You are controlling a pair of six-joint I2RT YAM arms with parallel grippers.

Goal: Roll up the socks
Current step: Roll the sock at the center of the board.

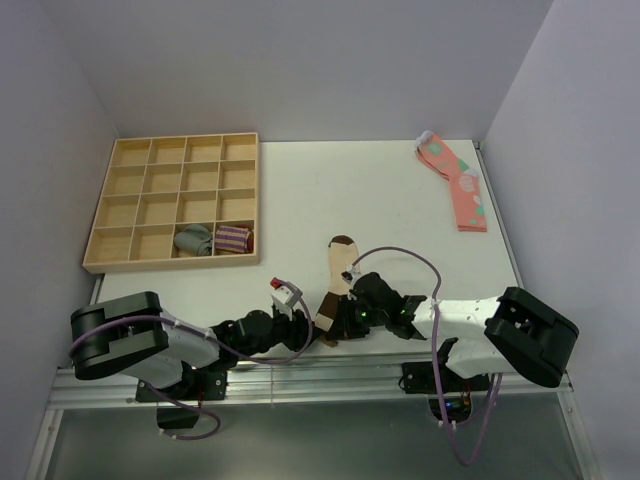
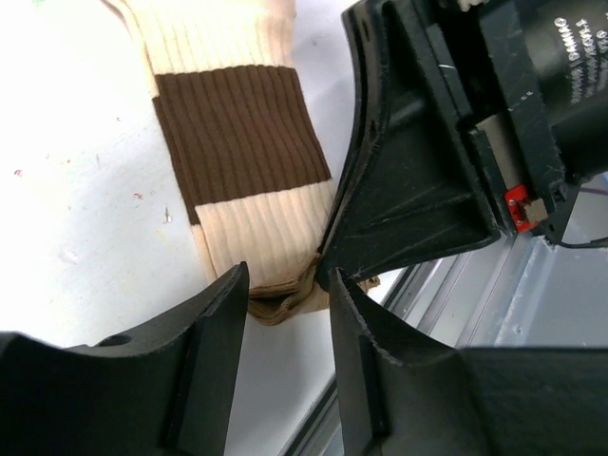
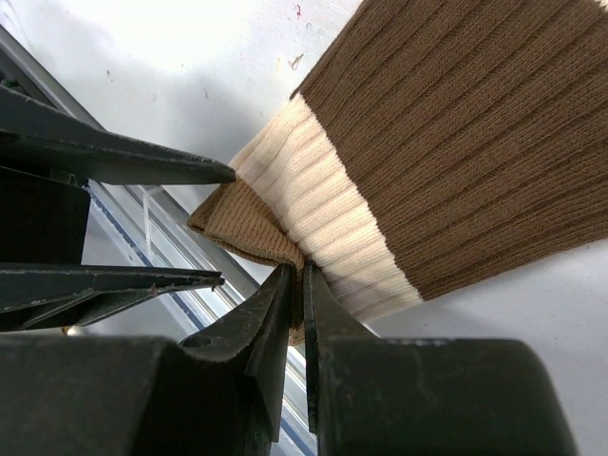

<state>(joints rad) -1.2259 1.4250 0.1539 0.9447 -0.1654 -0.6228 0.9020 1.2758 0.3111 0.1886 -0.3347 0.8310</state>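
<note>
I see the socks [image 1: 338, 280] lying flat near the front edge of the surface [image 1: 400, 200], dark toe pointing away, cuff end toward the arms. My right claw [image 3: 296, 277] is pinched nearly closed on the folded cuff edge. My left claw [image 2: 285, 280] stands parted right at that same edge, gripping nothing. A wooden tray [image 1: 170, 264] sits at the left, pink socks [image 1: 460, 185] far right

Left arm [image 1: 178, 347], right arm [image 1: 470, 335]: white shells, black joints and motor housings. Lilac cables [image 1: 400, 252] loop off both. Claw fingers [image 2: 190, 370] matte black, wedge-shaped. Red-white block [image 1: 287, 291] at left wrist.
</note>
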